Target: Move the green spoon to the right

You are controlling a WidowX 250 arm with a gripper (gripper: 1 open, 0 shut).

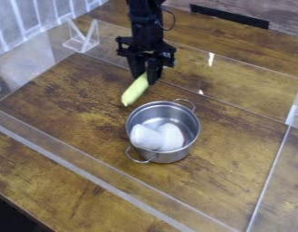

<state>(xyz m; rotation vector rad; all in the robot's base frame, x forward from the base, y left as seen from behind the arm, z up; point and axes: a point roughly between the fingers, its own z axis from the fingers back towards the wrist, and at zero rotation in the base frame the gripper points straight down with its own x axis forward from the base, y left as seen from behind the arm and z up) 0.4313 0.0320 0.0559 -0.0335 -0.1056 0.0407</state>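
Looking down on a brown wood-grain table (69,104), worn and streaked, filling most of the frame. Clear sheet panels (97,185) border it: one edge runs diagonally from the left side to the bottom, another crosses the upper right, more at the right edge. White slatted railing (33,20) in the upper left corner, with a small clear-and-white bracket (81,38) just right of it. Dark strip (234,13) along the top, right of center. Black area in the bottom left corner; can't tell what it is.

My black arm (144,23) comes in from top center. Steel pot (163,131) sits right of center, two wire loop handles, one toward upper right, one toward lower left. Two white rounded items (156,137) inside it; too blurry to name.

My gripper (141,74) is closed on the green spoon (135,91). Spoon is just above and left of the pot in the frame, yellow-green handle tilted, low end toward lower left. Bowl of the spoon is hidden by my jaws. Can't tell if the handle touches the table.

No readable text or labels.
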